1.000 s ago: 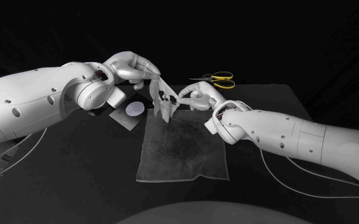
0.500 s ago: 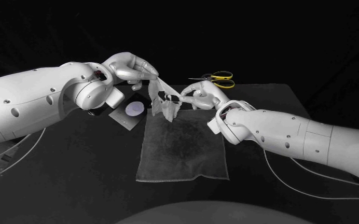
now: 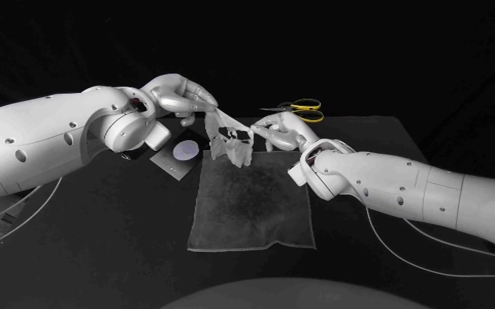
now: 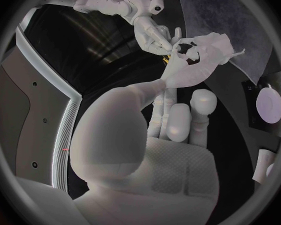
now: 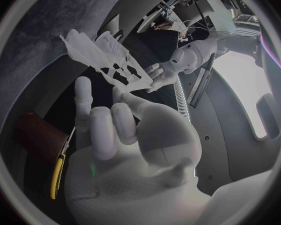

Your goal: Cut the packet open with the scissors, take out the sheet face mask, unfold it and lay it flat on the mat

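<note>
The left robot hand point(image 3: 182, 99) and the right robot hand point(image 3: 277, 130) each pinch an edge of the crumpled sheet face mask point(image 3: 229, 141), stretched between them above the mat's point(image 3: 252, 209) far end, the scissors point(image 3: 299, 109) lying on a brown holder beyond.

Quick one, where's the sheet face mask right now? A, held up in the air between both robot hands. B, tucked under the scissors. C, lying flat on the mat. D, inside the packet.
A: the sheet face mask hangs crumpled above the far edge of the mat, pinched by the left robot hand and the right robot hand.
</note>
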Controlling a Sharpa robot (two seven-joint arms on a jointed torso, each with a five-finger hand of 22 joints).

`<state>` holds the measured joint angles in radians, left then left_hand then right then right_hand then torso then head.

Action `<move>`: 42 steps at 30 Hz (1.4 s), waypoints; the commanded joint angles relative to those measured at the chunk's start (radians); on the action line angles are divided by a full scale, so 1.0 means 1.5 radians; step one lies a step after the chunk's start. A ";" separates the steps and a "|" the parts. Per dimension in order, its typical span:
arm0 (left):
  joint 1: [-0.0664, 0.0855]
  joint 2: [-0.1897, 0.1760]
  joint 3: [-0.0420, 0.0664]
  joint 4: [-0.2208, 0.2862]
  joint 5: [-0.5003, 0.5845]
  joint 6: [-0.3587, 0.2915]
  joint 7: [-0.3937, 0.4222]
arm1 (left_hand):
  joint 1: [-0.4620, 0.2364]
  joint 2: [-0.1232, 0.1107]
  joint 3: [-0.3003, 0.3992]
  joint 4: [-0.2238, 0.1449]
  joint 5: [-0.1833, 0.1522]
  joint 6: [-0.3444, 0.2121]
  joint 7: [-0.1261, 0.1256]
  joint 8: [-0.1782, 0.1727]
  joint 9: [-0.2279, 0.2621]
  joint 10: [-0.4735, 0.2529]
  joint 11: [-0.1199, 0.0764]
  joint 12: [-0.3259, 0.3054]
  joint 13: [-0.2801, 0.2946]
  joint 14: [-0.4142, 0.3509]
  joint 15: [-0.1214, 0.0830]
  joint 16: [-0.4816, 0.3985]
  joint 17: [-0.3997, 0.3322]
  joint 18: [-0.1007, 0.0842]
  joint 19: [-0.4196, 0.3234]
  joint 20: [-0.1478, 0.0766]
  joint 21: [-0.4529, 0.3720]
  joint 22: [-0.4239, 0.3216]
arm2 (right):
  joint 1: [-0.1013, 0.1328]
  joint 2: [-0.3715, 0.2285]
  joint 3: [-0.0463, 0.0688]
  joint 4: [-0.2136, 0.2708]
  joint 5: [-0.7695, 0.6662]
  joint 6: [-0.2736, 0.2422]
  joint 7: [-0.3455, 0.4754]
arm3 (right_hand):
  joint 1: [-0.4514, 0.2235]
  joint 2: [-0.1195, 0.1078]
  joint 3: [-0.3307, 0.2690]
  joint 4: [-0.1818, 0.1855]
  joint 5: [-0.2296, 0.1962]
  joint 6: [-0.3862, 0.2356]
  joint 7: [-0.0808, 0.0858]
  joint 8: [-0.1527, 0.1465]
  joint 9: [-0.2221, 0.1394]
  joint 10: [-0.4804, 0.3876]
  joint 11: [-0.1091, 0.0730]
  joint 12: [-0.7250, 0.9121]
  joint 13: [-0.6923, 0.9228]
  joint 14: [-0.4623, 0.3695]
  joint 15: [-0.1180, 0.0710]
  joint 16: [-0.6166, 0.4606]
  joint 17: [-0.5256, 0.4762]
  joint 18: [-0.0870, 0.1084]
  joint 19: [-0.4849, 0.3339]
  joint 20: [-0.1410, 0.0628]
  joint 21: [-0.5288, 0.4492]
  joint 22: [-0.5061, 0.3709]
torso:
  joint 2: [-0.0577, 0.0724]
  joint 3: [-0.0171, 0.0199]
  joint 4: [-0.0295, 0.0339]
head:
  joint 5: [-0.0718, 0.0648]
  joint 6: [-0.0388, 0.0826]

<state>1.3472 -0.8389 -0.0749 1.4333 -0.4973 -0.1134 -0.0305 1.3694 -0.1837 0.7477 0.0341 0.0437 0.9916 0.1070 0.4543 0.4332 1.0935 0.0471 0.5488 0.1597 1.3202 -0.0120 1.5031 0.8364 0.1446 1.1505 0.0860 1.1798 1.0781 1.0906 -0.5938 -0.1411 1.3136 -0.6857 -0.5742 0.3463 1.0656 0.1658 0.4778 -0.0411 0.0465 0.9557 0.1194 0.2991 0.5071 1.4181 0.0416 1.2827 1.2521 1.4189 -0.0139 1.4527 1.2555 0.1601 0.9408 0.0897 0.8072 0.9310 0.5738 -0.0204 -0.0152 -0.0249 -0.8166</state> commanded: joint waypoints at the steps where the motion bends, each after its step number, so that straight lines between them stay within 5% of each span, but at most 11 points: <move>1: 0.001 0.000 0.000 0.000 -0.005 0.010 -0.003 | -0.001 0.008 0.004 0.000 0.004 0.002 0.005 0.002 0.090 0.005 0.001 -0.002 0.001 0.004 -0.002 0.004 -0.001 -0.007 0.005 0.001 0.004 0.001 | 0.000 -0.002 0.001 0.001 0.006 0.023 0.013 | 0.009 0.001 0.006 0.020 0.001 -0.011 0.005 -0.013 -0.008 -0.004 0.004 -0.003 0.000 -0.006 0.003 -0.004 -0.003 0.012 -0.001 0.006 -0.004 -0.001 | 0.000 -0.0002 0.0002 | 0.000 0.001; 6: 0.001 -0.001 0.000 0.000 -0.006 0.009 -0.005 | -0.001 0.008 0.004 0.000 0.004 0.002 0.005 0.002 0.090 0.005 0.001 -0.002 0.001 0.004 -0.002 0.004 -0.001 -0.007 0.005 0.001 0.004 0.001 | 0.000 -0.005 0.001 0.001 0.008 0.035 0.012 | 0.018 -0.001 0.027 0.052 0.001 -0.035 0.019 -0.044 -0.024 -0.016 0.017 -0.017 -0.012 -0.017 0.014 -0.009 -0.014 0.011 -0.006 0.015 -0.010 -0.003 | 0.000 0.0000 -0.0001 | 0.000 0.001; 16: 0.001 -0.003 0.000 0.001 -0.007 0.009 -0.009 | -0.001 0.008 0.005 0.000 0.004 0.002 0.005 0.002 0.090 0.006 0.001 -0.002 0.001 0.004 -0.002 0.004 -0.001 -0.007 0.006 0.001 0.005 0.002 | 0.000 -0.012 0.001 0.002 0.001 0.027 0.002 | 0.041 -0.015 0.051 0.051 0.001 -0.027 0.021 -0.054 -0.032 -0.020 0.019 -0.018 -0.014 -0.019 0.017 -0.009 -0.015 0.013 -0.007 0.021 -0.013 -0.003 | 0.000 -0.0002 0.0000 | 0.002 0.003; 20: 0.001 -0.004 0.000 0.003 -0.007 0.011 -0.010 | -0.002 0.008 0.005 -0.001 0.004 0.002 0.005 0.002 0.091 0.006 0.001 -0.002 0.001 0.004 -0.002 0.004 -0.002 -0.007 0.006 0.001 0.005 0.002 | 0.000 -0.012 0.001 0.002 -0.004 0.015 0.001 | 0.087 -0.054 0.078 -0.010 0.000 -0.019 0.018 -0.056 -0.032 -0.014 0.014 -0.010 -0.007 -0.013 0.011 -0.004 -0.007 0.015 -0.001 0.017 -0.006 0.002 | 0.000 -0.0002 0.0001 | 0.004 0.004; 23: 0.001 -0.005 0.000 0.007 -0.007 0.013 -0.011 | -0.002 0.008 0.005 0.000 0.004 0.002 0.005 0.002 0.091 0.006 0.001 -0.002 0.001 0.004 -0.002 0.004 -0.002 -0.007 0.006 0.001 0.005 0.002 | 0.000 -0.010 0.001 0.004 -0.024 0.000 0.002 | 0.105 -0.101 0.070 -0.061 0.002 -0.021 0.024 -0.062 -0.033 -0.010 0.018 -0.002 0.001 -0.007 0.014 -0.001 0.001 0.014 0.001 0.017 0.003 0.010 | 0.000 -0.0001 0.0001 | 0.005 0.005; 28: 0.000 -0.005 -0.001 0.014 -0.005 0.013 -0.012 | -0.003 0.008 0.005 0.000 0.004 0.003 0.005 0.002 0.092 0.007 0.001 -0.002 0.001 0.004 -0.002 0.004 -0.003 -0.008 0.008 0.001 0.007 0.004 | 0.000 -0.004 0.001 0.017 -0.097 -0.037 -0.003 | 0.107 -0.131 0.053 -0.089 0.002 -0.003 0.021 -0.062 -0.035 -0.002 0.016 0.012 0.014 0.002 0.013 0.006 0.015 0.015 0.002 0.018 0.010 0.017 | 0.001 0.0000 0.0006 | 0.006 0.005; 34: 0.000 -0.004 -0.001 0.019 0.000 0.012 -0.012 | -0.004 0.008 0.006 0.000 0.004 0.003 0.005 0.001 0.093 0.007 0.001 -0.002 0.001 0.004 -0.002 0.004 -0.002 -0.008 0.008 0.000 0.007 0.004 | -0.001 0.018 0.001 0.019 -0.177 -0.061 -0.058 | 0.083 -0.165 0.025 -0.096 0.003 -0.015 0.027 -0.081 -0.047 -0.010 0.022 0.004 0.006 -0.002 0.017 0.004 0.008 0.013 0.000 0.020 0.011 0.019 | 0.000 -0.0005 0.0002 | 0.009 0.006; 42: 0.000 0.000 -0.001 0.022 0.003 0.010 -0.011 | -0.004 0.008 0.006 0.000 0.004 0.003 0.005 0.001 0.093 0.007 0.001 -0.002 0.001 0.004 -0.002 0.004 -0.002 -0.008 0.008 0.000 0.007 0.004 | -0.001 0.065 0.001 -0.022 -0.214 -0.067 -0.156 | 0.034 -0.180 -0.021 -0.070 0.004 -0.012 0.026 -0.091 -0.055 -0.021 0.023 -0.007 -0.008 -0.008 0.020 0.001 0.001 0.014 -0.004 0.025 0.000 0.013 | 0.000 -0.0015 0.0013 | 0.007 0.006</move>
<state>1.3466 -0.8419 -0.0776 1.4626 -0.5019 -0.1080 -0.0512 1.3640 -0.1808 0.7508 0.0373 0.0460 0.9945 0.1100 0.4543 0.4337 1.0970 0.0506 0.5488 0.1606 1.3202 -0.0120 1.5062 0.8334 0.1446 1.1579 0.0859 1.1839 1.0838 1.0893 -0.5035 -0.1408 1.2919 -0.9371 -0.6487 0.2126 1.1253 -0.1054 0.4545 -0.1502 0.0488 0.9372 0.1562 0.1688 0.4255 1.3949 0.0749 1.2769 1.2424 1.4109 0.0126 1.4570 1.2552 0.1688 0.9341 0.1188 0.8110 0.9516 0.5741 -0.0222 -0.0141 -0.0141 -0.8080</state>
